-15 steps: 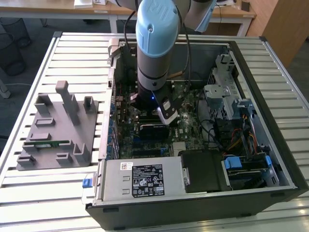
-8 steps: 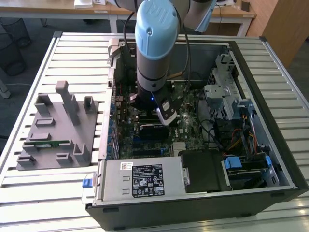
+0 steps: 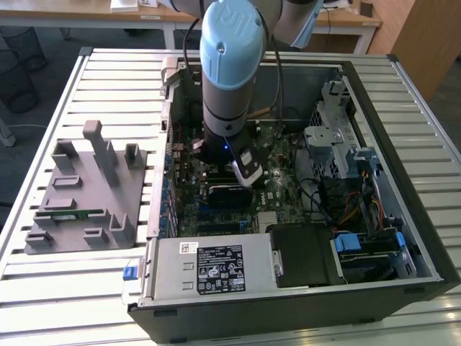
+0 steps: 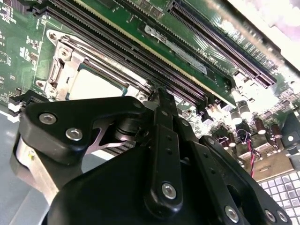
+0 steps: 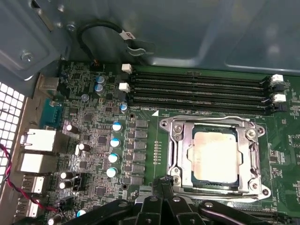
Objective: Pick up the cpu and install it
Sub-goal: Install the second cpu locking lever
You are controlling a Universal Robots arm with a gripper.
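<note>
The cpu (image 5: 214, 156), a small square chip with a pale silver top, lies flat inside the metal socket frame (image 5: 174, 140) on the green motherboard; it also shows in the second wrist view as the cpu (image 4: 96, 84). My gripper (image 5: 161, 180) hovers just off one edge of the socket frame, apart from the chip. Its two black fingers (image 4: 164, 122) are pressed together with nothing between them. In the exterior view the arm (image 3: 229, 79) reaches down into the open computer case (image 3: 374, 108) over the motherboard.
Several black memory slots (image 5: 201, 89) run beside the socket. Case walls, a drive cage (image 3: 338, 137), cables (image 3: 324, 194) and the power supply (image 3: 212, 267) hem in the board. A grey plastic fixture (image 3: 108, 166) holding a green memory stick (image 3: 72, 214) stands at the exterior view's left.
</note>
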